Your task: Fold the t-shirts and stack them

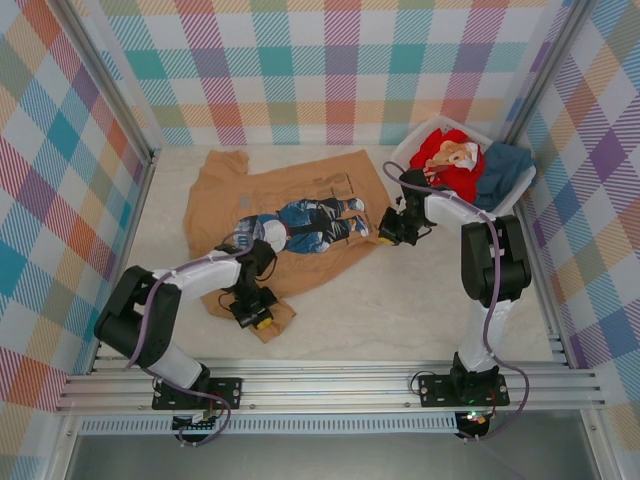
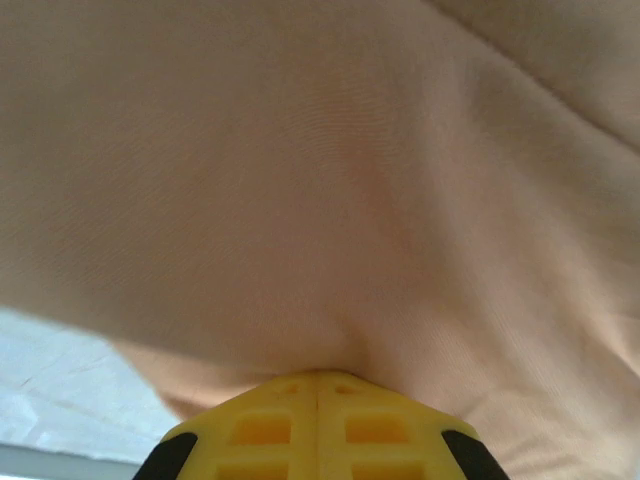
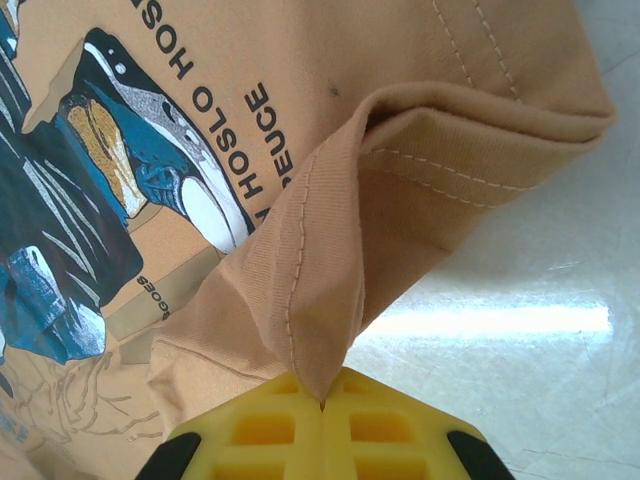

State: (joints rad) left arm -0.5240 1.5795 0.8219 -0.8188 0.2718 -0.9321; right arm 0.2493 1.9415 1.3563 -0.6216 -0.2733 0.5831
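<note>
right gripper [image 3: 322,400]: fingers pressed together, pinching the tan shirt [image 3: 480,130] by a thin tip of its stitched hem. only a small peak of cloth enters the seam between the pads, and the hem beside it is doubled over in a loose roll.

left gripper [image 2: 318,385]: fingers pressed together too, with cloth drawn into the line where they meet. the shirt drapes across the wrist view, so we cannot tell how many layers are caught.

top view: the shirt lies print [image 1: 305,222] up across the middle of the table [image 1: 420,310]. it runs from upper left down to the left gripper at lower left of centre, where the edge is bunched. the right gripper holds the edge right of centre, just beside the basket [image 1: 405,150]. the red shirt [image 1: 445,160] and the dark teal shirt [image 1: 505,165] lie in the basket at upper right.

risks, our judgement:
- the right hold is shallow, so a quick pull could slip the hem free.
- if the left holds one layer only, the under layer would lag and the fold would wrinkle.
- uneven travel of the two arms would skew the fold.
- the right arm is close to the basket and a wide swing could nudge it.
</note>
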